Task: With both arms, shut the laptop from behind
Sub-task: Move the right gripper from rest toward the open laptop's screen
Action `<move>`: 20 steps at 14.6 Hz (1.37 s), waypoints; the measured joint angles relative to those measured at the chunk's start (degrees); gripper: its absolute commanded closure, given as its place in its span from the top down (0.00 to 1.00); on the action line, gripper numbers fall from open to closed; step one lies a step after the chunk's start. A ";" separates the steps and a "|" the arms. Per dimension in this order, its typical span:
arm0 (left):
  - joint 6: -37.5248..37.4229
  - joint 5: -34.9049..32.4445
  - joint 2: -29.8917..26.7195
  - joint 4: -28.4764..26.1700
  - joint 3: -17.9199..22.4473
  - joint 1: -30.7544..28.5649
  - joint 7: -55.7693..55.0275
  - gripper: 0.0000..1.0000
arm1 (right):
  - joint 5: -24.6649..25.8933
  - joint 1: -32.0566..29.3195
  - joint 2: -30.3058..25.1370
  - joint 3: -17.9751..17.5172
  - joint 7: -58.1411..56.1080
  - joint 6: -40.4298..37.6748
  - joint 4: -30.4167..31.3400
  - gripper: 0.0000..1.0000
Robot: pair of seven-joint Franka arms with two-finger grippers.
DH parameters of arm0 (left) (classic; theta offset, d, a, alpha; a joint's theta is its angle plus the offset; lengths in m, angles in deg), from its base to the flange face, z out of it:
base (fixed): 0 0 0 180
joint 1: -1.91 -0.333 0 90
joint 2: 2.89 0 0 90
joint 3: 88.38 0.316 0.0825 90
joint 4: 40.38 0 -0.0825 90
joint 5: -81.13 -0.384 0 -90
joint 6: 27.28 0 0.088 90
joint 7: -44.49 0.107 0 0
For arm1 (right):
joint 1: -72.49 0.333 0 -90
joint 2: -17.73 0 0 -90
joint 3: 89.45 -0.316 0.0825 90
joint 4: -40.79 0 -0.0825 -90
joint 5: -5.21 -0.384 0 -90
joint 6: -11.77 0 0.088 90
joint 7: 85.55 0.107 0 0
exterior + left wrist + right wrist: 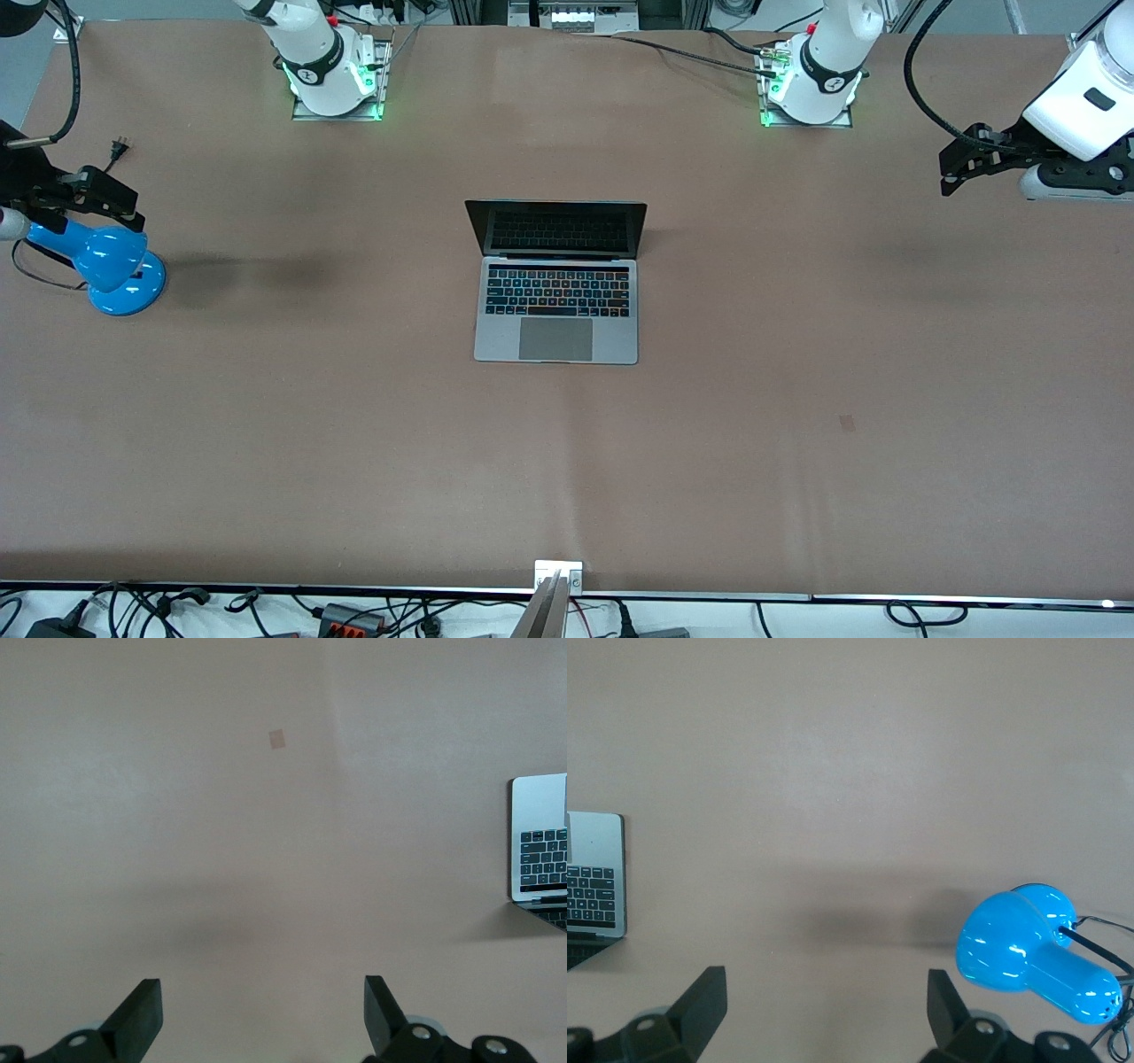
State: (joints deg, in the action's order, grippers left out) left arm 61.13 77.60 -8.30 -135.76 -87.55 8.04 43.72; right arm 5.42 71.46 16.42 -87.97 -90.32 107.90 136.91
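**Centre frame: laptop open, tools flank it wide**

Centre of front view, laptop (556, 282) sits open on table (797, 399). Left tool (961, 168) at right edge, right tool (111, 199) at left edge over blue desk lamp (111, 266); both spread, roughly equidistant.

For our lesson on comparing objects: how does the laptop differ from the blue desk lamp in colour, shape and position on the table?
The laptop is silver-grey with black keys; the desk lamp is glossy blue. The laptop is flat and angular, its lid standing open; the desk lamp is rounded and bulbous. The laptop sits mid-table between both arms' ends; the desk lamp sits at the right arm's end. Both rest on the brown table, untouched.
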 measured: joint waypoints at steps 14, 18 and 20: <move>-1.05 0.00 0.00 0.03 0.00 -0.01 0.00 1.00 | -0.02 2.19 0.42 -0.23 0.13 -0.55 0.38 0.21; -1.05 0.00 0.00 0.19 -0.05 0.08 0.00 1.00 | -0.02 5.39 1.87 -0.49 0.28 -0.73 0.88 0.00; -1.06 0.00 0.00 0.31 -0.11 0.15 0.00 1.00 | -0.02 7.33 2.63 -0.54 0.29 -2.02 0.92 0.00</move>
State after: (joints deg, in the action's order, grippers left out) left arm 60.07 77.60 -8.30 -135.44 -87.67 8.19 43.72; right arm 5.40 78.79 19.05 -88.51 -90.03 105.88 137.84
